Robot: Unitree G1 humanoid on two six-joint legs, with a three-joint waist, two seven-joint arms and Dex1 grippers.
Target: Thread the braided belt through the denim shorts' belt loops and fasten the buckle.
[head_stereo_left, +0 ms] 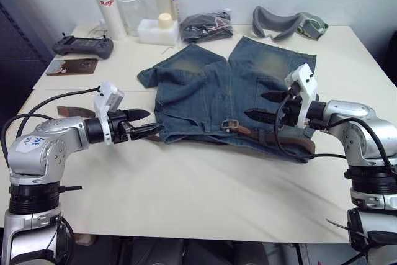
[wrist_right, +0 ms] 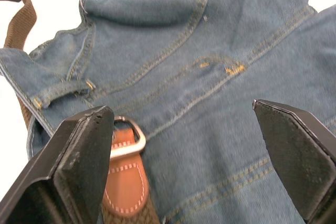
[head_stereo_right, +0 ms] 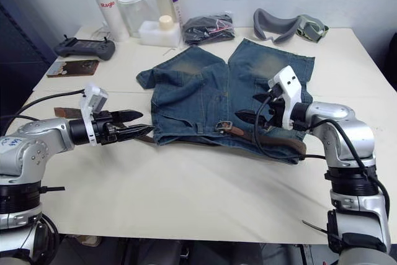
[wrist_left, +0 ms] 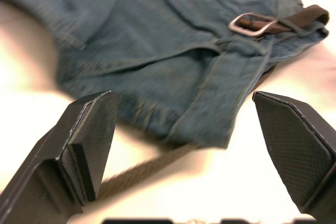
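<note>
Denim shorts flat on tabletop, braided belt along waistband, buckle mid-waistband. Left gripper spread beside waistband's left end; right gripper spread above buckle. Best pinch the loose end, feed through empty front loop, then toward buckle.

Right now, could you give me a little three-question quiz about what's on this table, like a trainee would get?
1. True or false: the left end effector is shut on the braided belt.
2. Where does the buckle lie? A) on the bare table B) on the denim shorts at the waistband C) beside the grey goggles
3. Fill in: both end effectors, left and right, have their fingers ____.

Key: 1 false; 2 B; 3 open.
</note>
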